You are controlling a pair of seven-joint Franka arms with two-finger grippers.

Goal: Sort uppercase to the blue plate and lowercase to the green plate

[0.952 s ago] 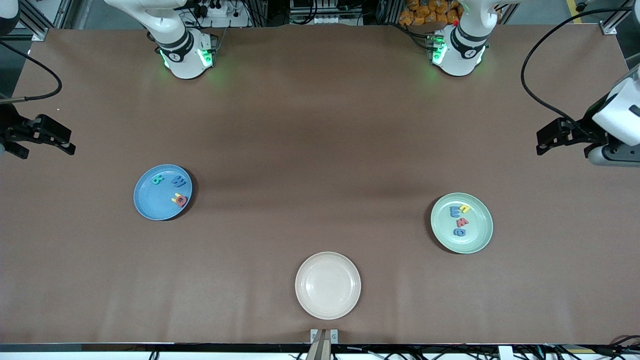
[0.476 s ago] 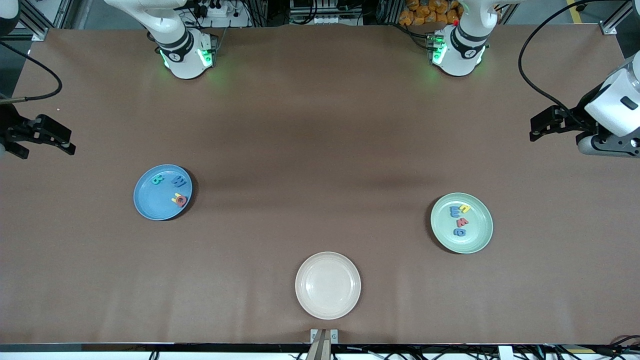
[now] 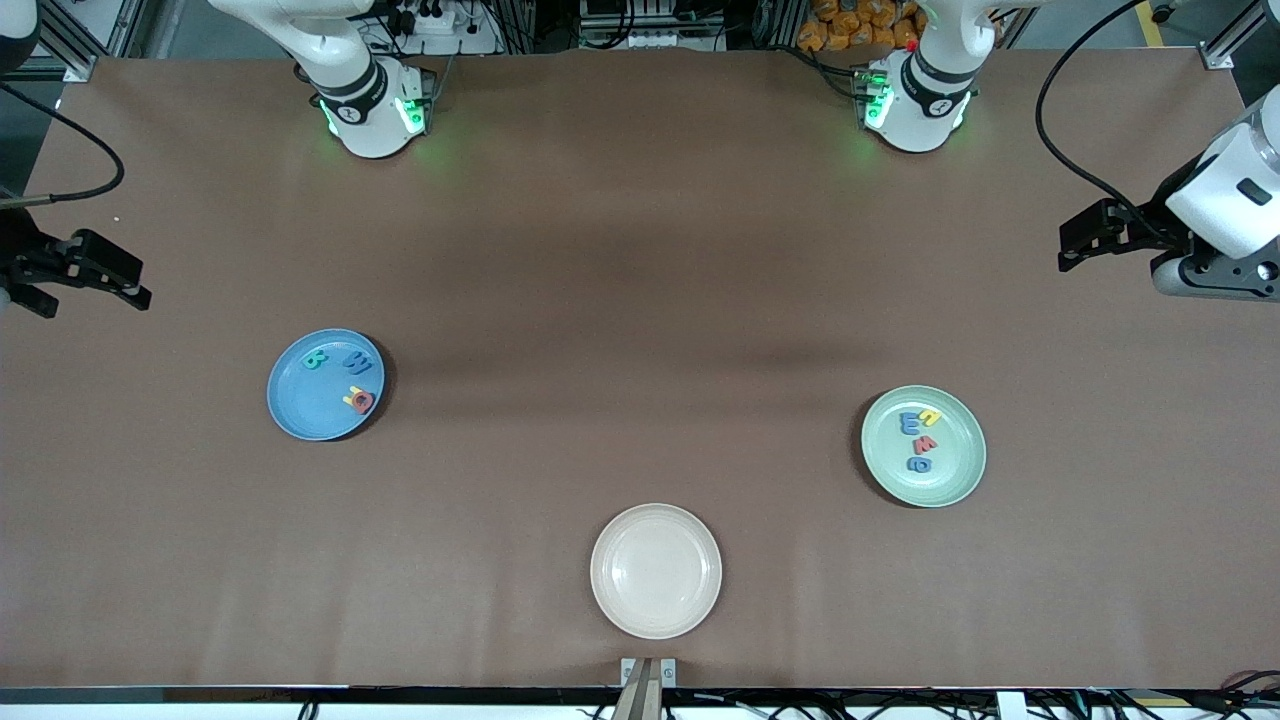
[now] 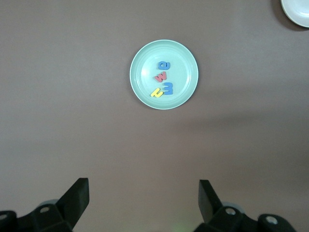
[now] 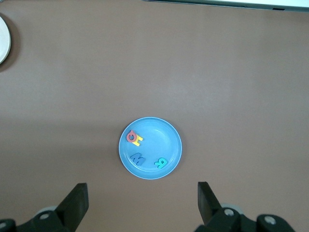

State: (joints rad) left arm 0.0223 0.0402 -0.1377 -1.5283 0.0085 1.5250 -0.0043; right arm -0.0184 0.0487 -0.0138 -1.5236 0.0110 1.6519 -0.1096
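Table (image 3: 640, 300) unchanged | left gripper (image 3: 1072, 240) drawn slightly back, jaws apart | right gripper (image 3: 135, 290) waiting, jaws apart

Cut-off arms, clipped plate, overlapping letters

We see the right gripper (image 3: 125, 285) at the edge of the front view over the right arm's end of the table (image 3: 640, 250), its arm cut off by the frame; the left gripper (image 3: 1075, 240) sits likewise over the left arm's end, its wrist clipped. In both wrist views only the fingertips (image 4: 77, 195) (image 5: 77, 198) show, the rest cropped. The cream plate (image 4: 297, 12) is cut by the picture's corner in the left wrist view and nearly gone in the right one (image 5: 4, 38). On the blue plate (image 3: 300, 415), the red Q (image 3: 363, 402) overlaps the yellow H (image 3: 352, 400), partly hiding it. The letters on the green plate (image 3: 950, 480) are too small for us to read surely from the front.
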